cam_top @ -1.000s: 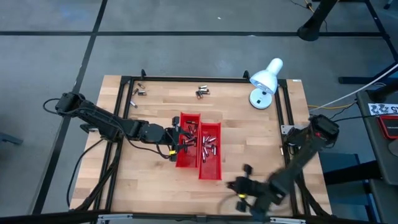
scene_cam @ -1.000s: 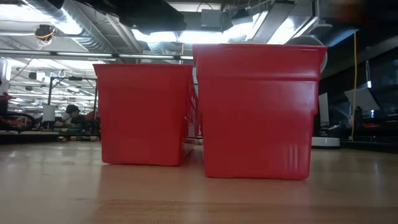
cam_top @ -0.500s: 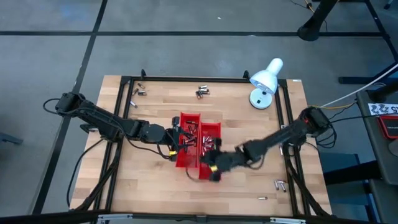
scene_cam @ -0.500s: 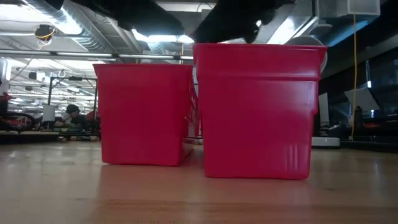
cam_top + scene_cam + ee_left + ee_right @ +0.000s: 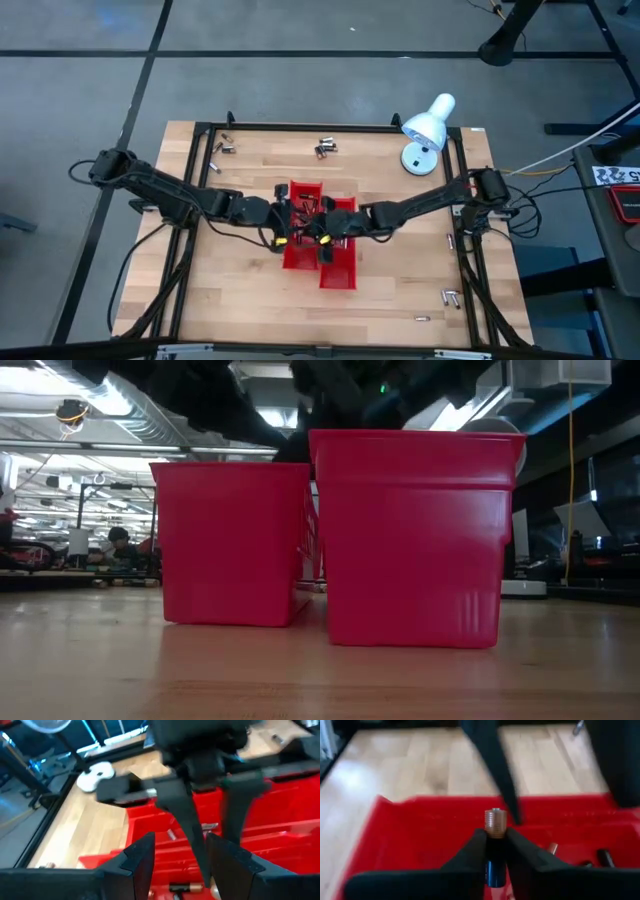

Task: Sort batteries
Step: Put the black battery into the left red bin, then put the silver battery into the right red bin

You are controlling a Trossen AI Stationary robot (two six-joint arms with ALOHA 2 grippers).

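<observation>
Wood tabletop (image 5: 240,290) fills the near ground; you've got a few loose batteries (image 5: 452,297) lying on it nr the front right corner, close to the black frame rail.

Mid-table, two red trays sit side by side, touching: left tray (image 5: 300,250) and right tray (image 5: 340,268), the right one set a bit nearer you. Both hold batteries; you can see them in the tray floor in the wrist views.

Your right gripper (image 5: 496,851) is over the trays at about the seam between them. Fingers are pinched on a single battery (image 5: 495,822), which stands upright w/ its copper-coloured end sticking up past the fingertips.

Left gripper (image 5: 177,851) is over the left tray, coming in from the left side. Jaws are parted w/ a clear gap and nothing is btwn them; a battery lies in the tray just below.

Farther back, more batteries sit on the wood: a small cluster nr the back edge centre (image 5: 325,149) and a couple at the back left (image 5: 222,147). White desk lamp (image 5: 428,127) stands at back right.
</observation>
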